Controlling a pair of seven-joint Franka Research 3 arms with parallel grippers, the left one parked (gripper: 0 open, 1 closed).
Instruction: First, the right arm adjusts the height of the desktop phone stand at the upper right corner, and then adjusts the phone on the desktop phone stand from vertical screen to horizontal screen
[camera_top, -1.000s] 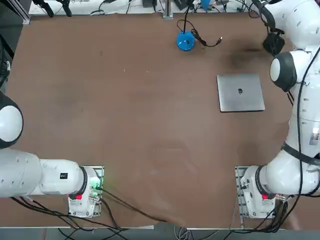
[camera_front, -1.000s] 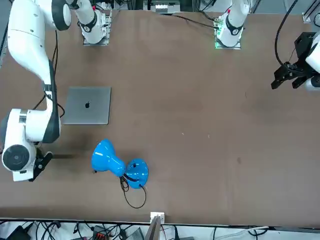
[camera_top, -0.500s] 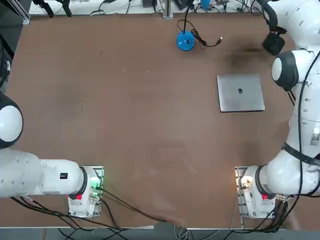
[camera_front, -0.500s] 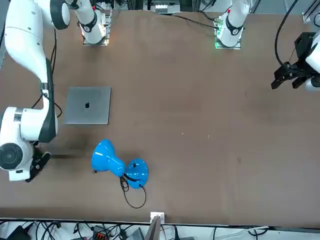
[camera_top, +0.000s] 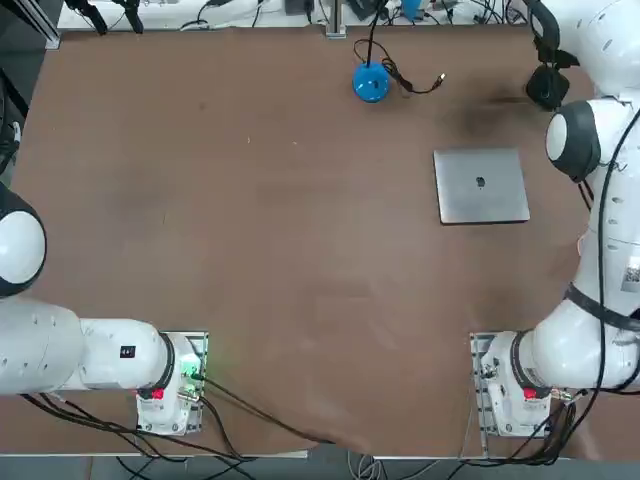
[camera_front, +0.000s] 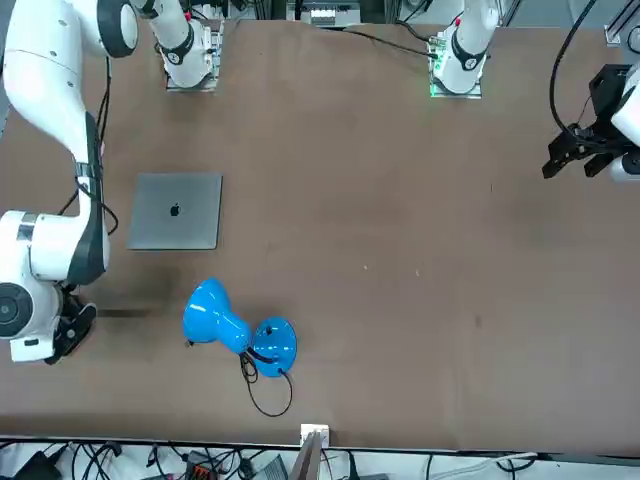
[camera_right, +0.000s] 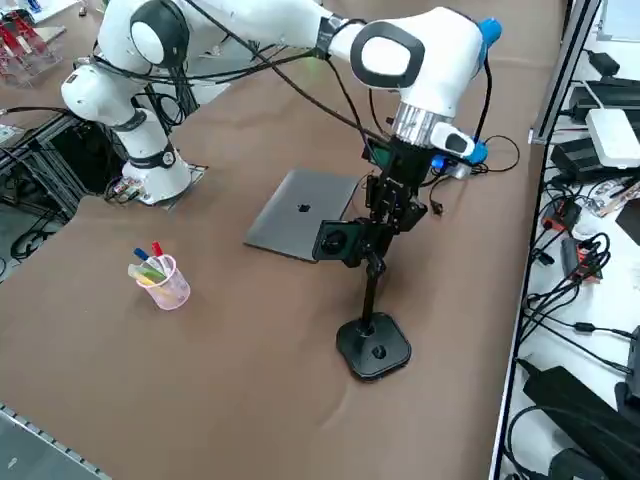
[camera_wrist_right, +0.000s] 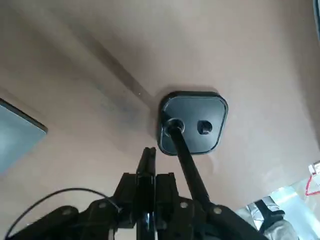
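Note:
The desktop phone stand has a rounded black base and a thin black pole; it stands near the table's far right edge. At the top of the pole sits the phone, a small black slab. The right arm reaches down over it. My right gripper is at the head of the stand. In the right wrist view the phone shows edge-on, and the right gripper is shut on it from both sides. The base lies straight below, with the pole rising from it.
A flat grey laptop lies shut just beside the stand. A blue gooseneck lamp with its cord stands at the far edge. A clear cup of pens stands nearer the right arm's base. Cables and plugs hang past the table's edge.
The right arm's wrist and elbow have drifted slightly toward the table's right edge. The gripper stays shut at the head of the stand. Nothing else has moved.

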